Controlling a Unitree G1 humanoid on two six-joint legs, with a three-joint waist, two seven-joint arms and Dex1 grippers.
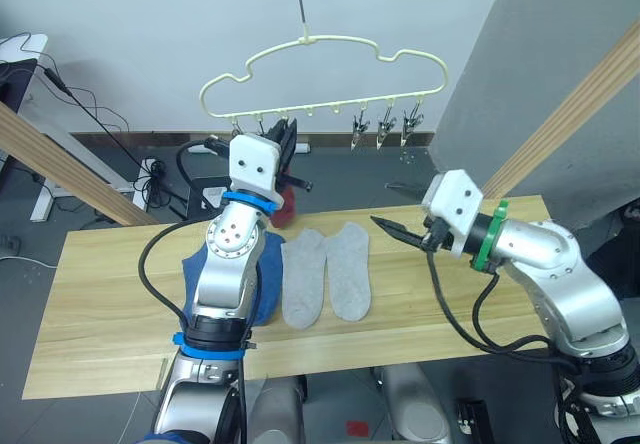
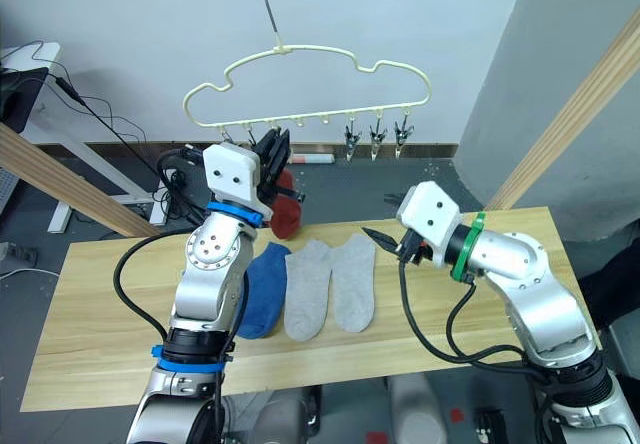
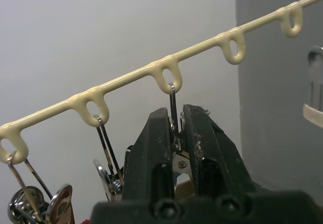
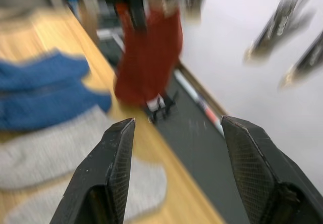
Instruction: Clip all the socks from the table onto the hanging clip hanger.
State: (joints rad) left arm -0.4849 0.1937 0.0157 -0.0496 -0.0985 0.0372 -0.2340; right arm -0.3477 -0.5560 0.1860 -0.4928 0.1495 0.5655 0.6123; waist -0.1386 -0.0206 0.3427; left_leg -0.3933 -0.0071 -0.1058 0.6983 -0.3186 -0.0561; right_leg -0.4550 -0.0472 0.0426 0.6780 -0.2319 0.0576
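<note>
My left fingers (image 3: 176, 138) are clenched on a clip (image 3: 173, 110) of the hanger (image 1: 320, 59), a red sock (image 2: 284, 214) dangling below. Right fingers (image 4: 176, 173) spread, holding nothing. Next: grab a grey sock (image 1: 303, 274) off the surface (image 1: 100, 294)

Pale, matt wooden planks with visible grain form the table (image 1: 110, 304), where two light grey socks (image 1: 325, 272) of soft knitted cloth lie beside two blue socks (image 2: 265, 289) of the same plain fabric. A rust red sock (image 4: 149, 57) hangs as limp cloth. The clip hanger (image 1: 330, 74) looks coated in smooth, glossy cream plastic, its hook and clips (image 1: 385, 124) bright bare metal. The left gripper (image 3: 176, 133) has matt black plastic fingers, scuffed at the tips; the right gripper (image 4: 176, 128) shows finely textured black pads.
</note>
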